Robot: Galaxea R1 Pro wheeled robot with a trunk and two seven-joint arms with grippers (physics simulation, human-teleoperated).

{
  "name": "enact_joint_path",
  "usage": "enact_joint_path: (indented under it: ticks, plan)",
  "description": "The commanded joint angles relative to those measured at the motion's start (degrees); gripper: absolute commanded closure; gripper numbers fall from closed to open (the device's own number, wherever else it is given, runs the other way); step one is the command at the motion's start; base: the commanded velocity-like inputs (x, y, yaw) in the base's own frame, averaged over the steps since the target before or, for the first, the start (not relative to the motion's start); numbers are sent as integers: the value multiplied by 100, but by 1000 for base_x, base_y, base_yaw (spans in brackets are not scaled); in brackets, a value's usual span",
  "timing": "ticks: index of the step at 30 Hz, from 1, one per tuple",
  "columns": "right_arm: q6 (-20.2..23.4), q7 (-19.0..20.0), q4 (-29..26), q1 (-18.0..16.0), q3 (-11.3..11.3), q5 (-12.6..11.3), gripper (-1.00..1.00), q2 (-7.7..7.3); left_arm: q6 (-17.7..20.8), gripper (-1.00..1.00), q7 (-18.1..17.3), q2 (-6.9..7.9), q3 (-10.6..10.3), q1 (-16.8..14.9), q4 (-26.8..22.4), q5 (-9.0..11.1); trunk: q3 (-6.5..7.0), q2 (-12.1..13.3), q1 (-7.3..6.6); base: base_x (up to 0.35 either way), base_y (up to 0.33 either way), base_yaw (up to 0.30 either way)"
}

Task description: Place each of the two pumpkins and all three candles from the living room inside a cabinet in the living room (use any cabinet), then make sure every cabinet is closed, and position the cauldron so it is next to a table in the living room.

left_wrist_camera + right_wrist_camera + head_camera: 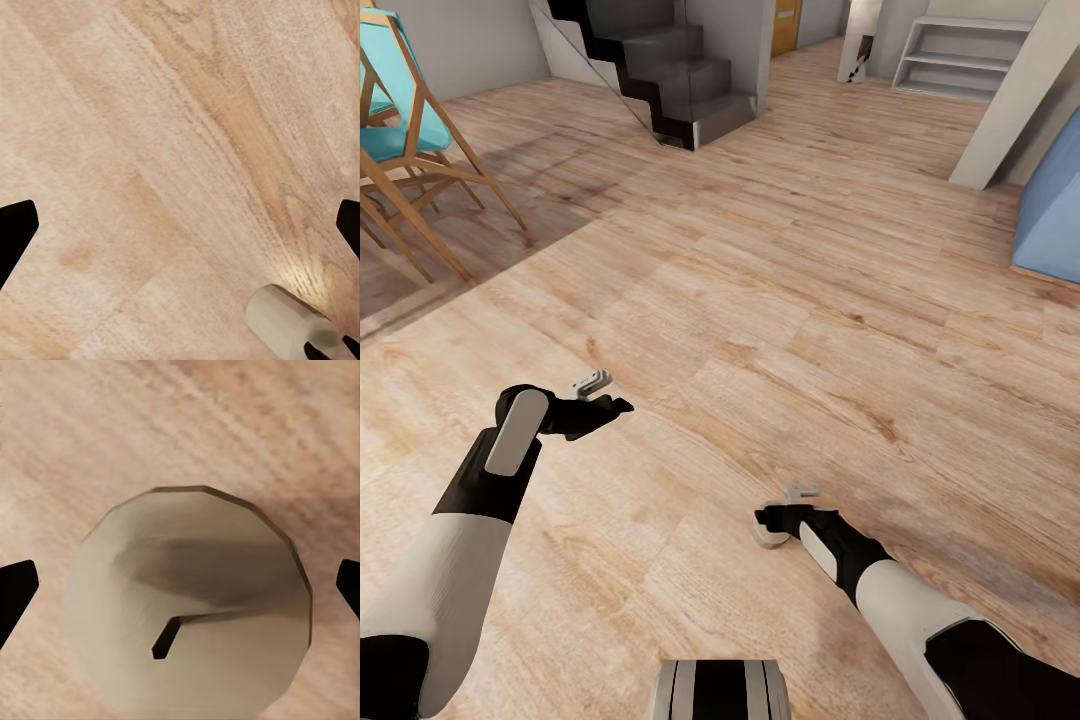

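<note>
Left gripper (603, 392) hangs spread and empty over the plank floor (780, 300), kept clear. Right gripper (788, 520) sits directly above a candle (187, 607) on the boards, fingers wide either side, lined up to pinch. Stairs (680, 90) and teal chairs (400, 140) lie beyond.

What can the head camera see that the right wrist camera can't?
Head camera's extras: the teal chair, the stairs, both arms and the left hand. Right wrist camera's extra: the candle top up close, with its dark wick. Both share the candle, small in the head view by the right hand, and the wooden floor.
</note>
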Motion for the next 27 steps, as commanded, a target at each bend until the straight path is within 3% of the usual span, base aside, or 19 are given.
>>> enact_joint_path:
  ticks: [1, 13, 18, 27]
  plan:
    - [24, 5, -6, -2, 34, -12, -100, 1, 4, -100, 59, 6, -12, -2, -5, 57, -4, -1, -1, 0, 0, 0]
    - [24, 7, -6, -2, 52, -10, -100, 3, 4, -100, 59, 9, -7, -2, -6, 61, -4, -1, -1, 0, 0, 0]
    - [24, 7, -6, -2, 52, -10, -100, 3, 4, -100, 59, 13, -7, -2, -6, 54, -115, -8, 12, 0, 0, 0]
    - [24, 7, -6, -2, 52, -10, -100, 3, 4, -100, 52, 14, -14, -2, -13, 45, -115, -8, 12, 0, 0, 0]
